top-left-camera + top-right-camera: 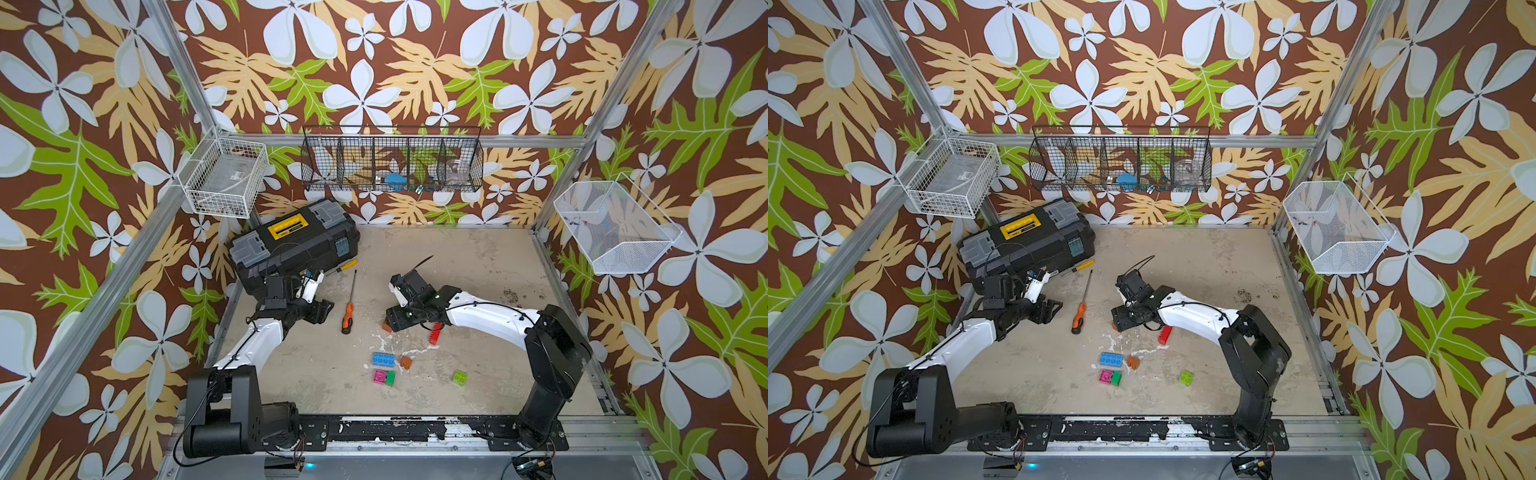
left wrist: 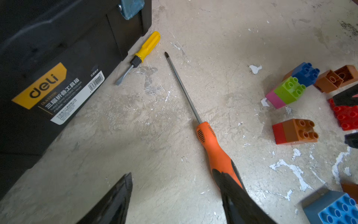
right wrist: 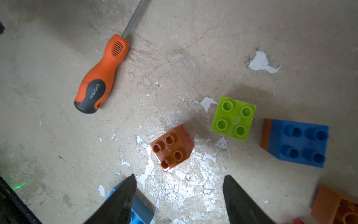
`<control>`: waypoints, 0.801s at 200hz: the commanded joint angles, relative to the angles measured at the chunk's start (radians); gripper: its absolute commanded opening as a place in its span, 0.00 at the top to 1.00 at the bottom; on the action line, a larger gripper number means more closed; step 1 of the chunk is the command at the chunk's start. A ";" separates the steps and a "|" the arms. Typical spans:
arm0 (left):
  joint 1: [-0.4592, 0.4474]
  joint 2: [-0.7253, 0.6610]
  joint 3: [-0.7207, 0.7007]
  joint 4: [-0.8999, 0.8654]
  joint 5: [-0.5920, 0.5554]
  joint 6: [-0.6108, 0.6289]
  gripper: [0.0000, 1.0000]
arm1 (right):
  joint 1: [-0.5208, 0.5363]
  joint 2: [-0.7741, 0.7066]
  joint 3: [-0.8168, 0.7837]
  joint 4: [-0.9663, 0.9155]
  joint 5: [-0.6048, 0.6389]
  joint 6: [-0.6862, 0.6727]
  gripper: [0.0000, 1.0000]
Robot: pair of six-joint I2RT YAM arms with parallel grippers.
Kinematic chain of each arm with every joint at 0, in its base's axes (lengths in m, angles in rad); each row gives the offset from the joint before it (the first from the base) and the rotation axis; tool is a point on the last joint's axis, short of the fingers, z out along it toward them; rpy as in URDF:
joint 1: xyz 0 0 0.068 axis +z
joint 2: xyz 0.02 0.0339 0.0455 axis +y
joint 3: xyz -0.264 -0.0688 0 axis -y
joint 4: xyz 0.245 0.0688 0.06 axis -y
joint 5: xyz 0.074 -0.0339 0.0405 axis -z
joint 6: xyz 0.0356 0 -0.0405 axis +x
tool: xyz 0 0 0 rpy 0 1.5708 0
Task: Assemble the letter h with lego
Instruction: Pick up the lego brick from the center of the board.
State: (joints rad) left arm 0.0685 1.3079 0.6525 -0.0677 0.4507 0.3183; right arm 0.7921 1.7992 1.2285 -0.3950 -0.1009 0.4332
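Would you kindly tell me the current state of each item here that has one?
Black plastic toolbox: lid closed.
Left gripper: open, empty.
Right gripper: open, empty.
Orange-handled screwdriver: lying flat, not held.
Yellow-handled screwdriver: lying flat beside the toolbox.
Orange-brown cube on red cube: joined, studs up.
Long blue studded brick: loose, studs up.
Letter h: not yet assembled.

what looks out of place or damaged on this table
Two tools lie loose among the lego bricks: an orange-handled screwdriver mid-table and a yellow-handled screwdriver beside the toolbox. The table coating is chipped, with white patches around the bricks. An orange brick looks tipped over.
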 commanded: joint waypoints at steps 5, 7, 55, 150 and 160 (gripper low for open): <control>0.005 0.004 -0.025 0.090 -0.015 -0.006 0.25 | 0.004 0.034 -0.016 -0.010 0.022 0.006 0.29; 0.005 0.003 -0.027 0.094 -0.016 -0.006 0.25 | 0.004 0.037 -0.012 -0.013 0.027 0.006 0.29; 0.014 -0.006 -0.065 0.131 -0.013 0.000 0.24 | 0.003 -0.019 0.009 -0.046 0.046 0.003 0.29; 0.034 -0.080 -0.131 0.206 -0.070 -0.022 0.00 | -0.012 -0.177 -0.149 -0.143 0.429 0.337 0.34; 0.034 -0.076 -0.129 0.204 -0.066 -0.022 0.00 | -0.020 -0.168 -0.161 -0.132 0.408 0.367 0.34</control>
State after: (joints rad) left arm 0.1001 1.2301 0.5209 0.1120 0.3912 0.2981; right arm 0.7834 1.6276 1.0943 -0.5102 0.2428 0.6548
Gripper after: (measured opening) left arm 0.996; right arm 0.660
